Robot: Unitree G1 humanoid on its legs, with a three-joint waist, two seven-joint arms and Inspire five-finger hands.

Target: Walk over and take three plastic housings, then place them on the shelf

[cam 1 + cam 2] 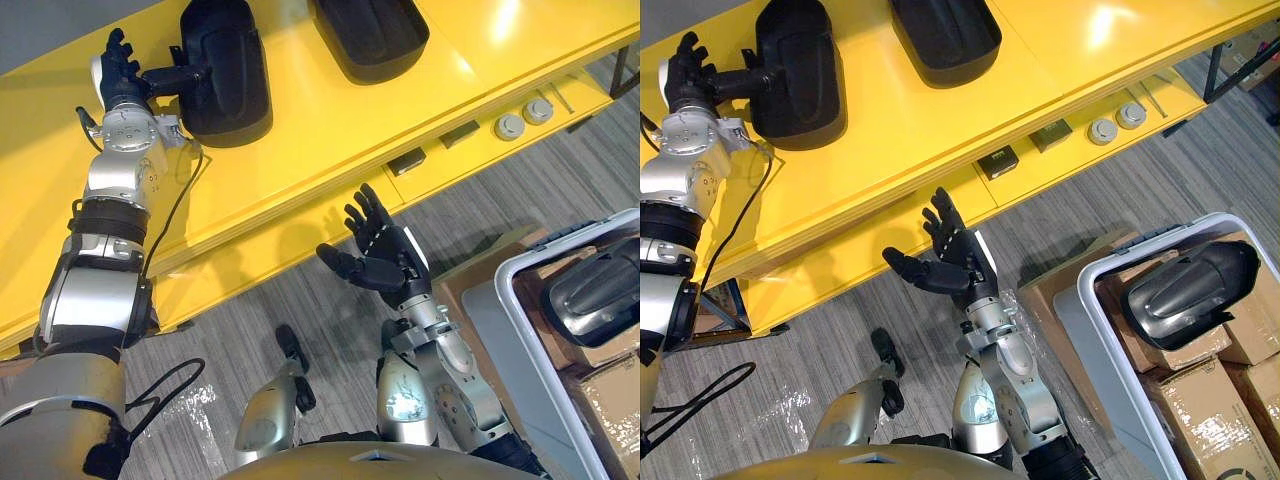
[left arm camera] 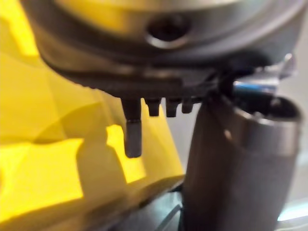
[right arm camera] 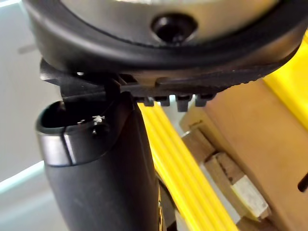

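Note:
Two black plastic housings lie on the yellow shelf (image 1: 330, 130): one at the left (image 1: 225, 70) with my left thumb reaching over it, another (image 1: 370, 35) further right at the far edge. My left hand (image 1: 120, 70) moves over the shelf right beside that housing, fingers (image 2: 133, 137) loose and straight, nothing between them and the thumb (image 2: 236, 163). A third housing (image 1: 1190, 285) lies in the white-rimmed bin (image 1: 1090, 300) at the right. My right hand (image 1: 385, 255) hovers open and empty, palm up, over the floor in front of the shelf.
Below the top board runs a lower yellow ledge with two round grey parts (image 1: 510, 125) and small dark boxes (image 1: 407, 162). Cardboard boxes (image 1: 1210, 420) fill the bin under the housing. Grey wood-pattern floor lies between shelf and bin.

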